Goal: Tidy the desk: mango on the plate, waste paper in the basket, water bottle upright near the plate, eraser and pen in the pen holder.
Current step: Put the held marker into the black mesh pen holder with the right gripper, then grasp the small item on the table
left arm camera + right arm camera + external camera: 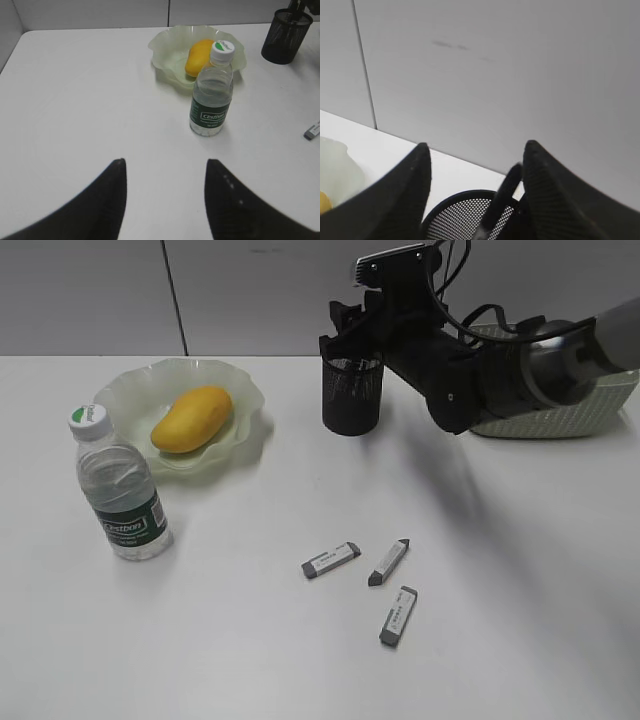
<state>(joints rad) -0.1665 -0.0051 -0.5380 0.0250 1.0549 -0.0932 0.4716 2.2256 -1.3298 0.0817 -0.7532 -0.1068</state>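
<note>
A white desk (250, 660) is being shown from a slanted exterior camera. Near the left edge, the water bottle (120, 488) is being kept upright, just in front of the plate (130, 395). The mango (191, 419) is being held in that plate, its long axis slanting toward the far right.

The left gripper (165, 200) is being seen only in its own wrist view, hovering over bare desk near the left front, its jaws spread and empty, the bottle lying ahead and slightly right of it.

At the middle of the far edge, the pen holder (351, 395) is being approached from above by the right gripper (352, 340). In the right wrist view the jaws are being held apart directly over the holder's rim, with a dark slim object, likely the pen (500, 197), leaning inside the cup; whether it is being touched by a finger cannot be told.

Toward the front, right of centre, three small grey erasers (330, 560) are lying flat, well apart from both grippers. The right arm is judged nearer, and the erasers lie toward the front edge from it.

At the far right corner, the basket (590, 405) is being largely hidden by the arm. The waste paper cannot be seen.
</note>
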